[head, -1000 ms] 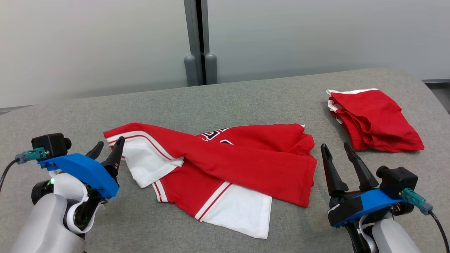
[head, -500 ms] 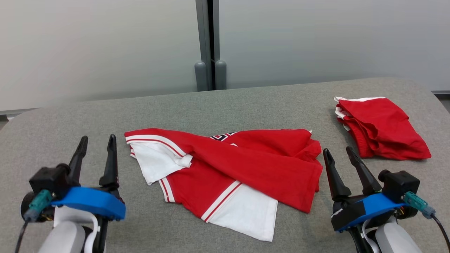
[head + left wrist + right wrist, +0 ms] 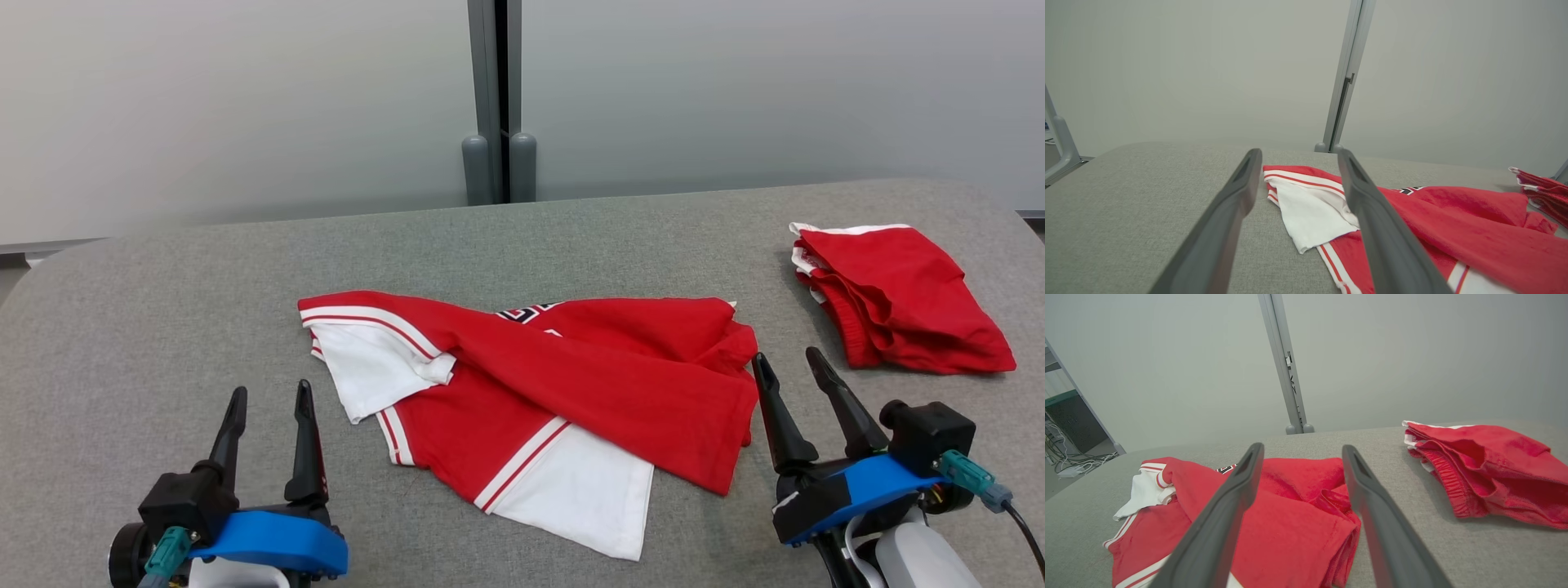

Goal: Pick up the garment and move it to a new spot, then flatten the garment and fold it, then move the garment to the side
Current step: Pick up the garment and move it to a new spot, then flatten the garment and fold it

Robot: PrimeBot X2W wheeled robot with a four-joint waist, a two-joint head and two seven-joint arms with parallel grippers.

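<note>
A red and white garment (image 3: 555, 392) lies crumpled in the middle of the grey table (image 3: 163, 286), with white sleeve panels and striped trim. It shows in the left wrist view (image 3: 1453, 220) and the right wrist view (image 3: 1290, 522) too. My left gripper (image 3: 271, 396) stands open at the lower left, just left of the garment's white sleeve, holding nothing. My right gripper (image 3: 788, 361) is open at the lower right, its fingers close beside the garment's right edge, with nothing between them.
A second red garment (image 3: 898, 298), folded, lies at the table's far right (image 3: 1490, 469). A grey post (image 3: 498, 98) and pale wall panels stand behind the table. Bare table surface lies to the left and along the back.
My left gripper has moved right toward the front edge, its fingers turned upright. The head camera has shifted, so the whole scene sits further right. The right gripper has barely moved.
</note>
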